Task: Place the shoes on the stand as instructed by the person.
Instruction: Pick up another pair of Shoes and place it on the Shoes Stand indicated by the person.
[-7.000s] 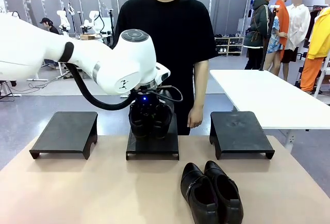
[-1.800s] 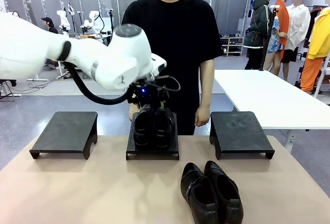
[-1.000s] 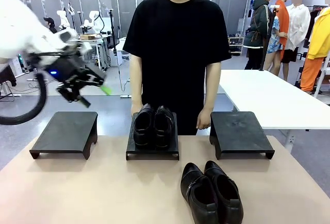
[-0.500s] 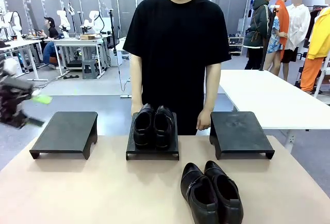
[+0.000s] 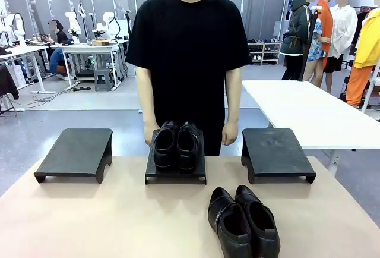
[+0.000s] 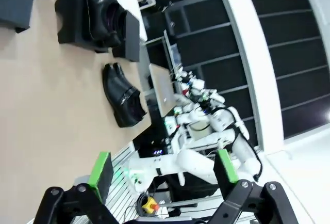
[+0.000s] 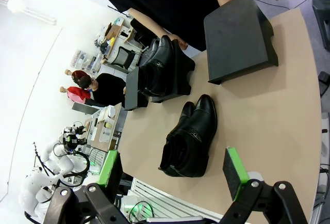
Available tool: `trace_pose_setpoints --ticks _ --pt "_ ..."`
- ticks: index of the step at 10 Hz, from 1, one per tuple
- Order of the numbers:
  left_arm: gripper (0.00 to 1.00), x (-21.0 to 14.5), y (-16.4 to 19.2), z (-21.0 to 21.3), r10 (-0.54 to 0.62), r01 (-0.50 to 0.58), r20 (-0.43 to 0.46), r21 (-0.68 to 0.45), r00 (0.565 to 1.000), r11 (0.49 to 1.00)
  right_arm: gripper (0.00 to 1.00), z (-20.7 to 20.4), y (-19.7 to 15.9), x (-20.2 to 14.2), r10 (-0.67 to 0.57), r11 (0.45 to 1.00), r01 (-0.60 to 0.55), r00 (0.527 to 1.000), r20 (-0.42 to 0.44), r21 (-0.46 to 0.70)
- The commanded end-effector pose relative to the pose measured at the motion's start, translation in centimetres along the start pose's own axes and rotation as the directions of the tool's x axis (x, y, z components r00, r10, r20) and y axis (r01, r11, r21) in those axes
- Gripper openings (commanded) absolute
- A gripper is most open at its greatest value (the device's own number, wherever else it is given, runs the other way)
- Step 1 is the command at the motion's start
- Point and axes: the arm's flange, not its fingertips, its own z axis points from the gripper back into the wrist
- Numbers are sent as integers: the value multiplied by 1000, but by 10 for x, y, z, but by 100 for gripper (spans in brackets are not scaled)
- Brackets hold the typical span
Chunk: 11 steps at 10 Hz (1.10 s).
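The shoes [image 5: 243, 222], low-cut, round-toed dress shoes of glossy black leather, make two pairs. The first pair [image 5: 173, 146] sits on the middle stand [image 5: 176, 178], a flat matte black platform. Its shoes stand side by side and touching, squarely on the top, which reads as a finished placement. The second pair [image 5: 237, 210] lies on the bare tan desk [image 5: 107, 216] near the robot's edge, right of centre. I judge it is waiting there, within reach, for a destination.

The left stand [image 5: 76, 151] and right stand [image 5: 276, 151] carry nothing, so either could take it. The person [image 5: 189, 50], in a black T-shirt, stands behind the middle stand. Each hand [image 5: 230, 134] hangs loosely beside its far edge and appears to point at neither free stand.

Both pairs have their long axes running from the robot's side toward the person. The second pair's toes point away from the robot and lean slightly toward the middle stand, with the open heels nearest the robot. The first pair seems to be turned the same way, toes away from the robot, though that is harder to tell.

The left gripper [image 6: 162, 172] and the right gripper [image 7: 172, 175] hang above the desk. The fingers of each are spread wide with nothing between them.
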Motion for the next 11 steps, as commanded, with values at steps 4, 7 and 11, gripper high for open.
trace_pose_setpoints --ticks 4,7,11 --pt "100 -77 45 10 69 -55 105 -132 992 990 100 1 1 0 4 1000 -4 1000 12 11" --pt "100 -37 55 54 102 -86 118 -128 988 988 100 1 1 0 4 1000 -4 1000 12 11" --pt "100 -37 55 54 102 -86 118 -128 988 988 100 1 1 0 4 1000 -4 1000 12 11"
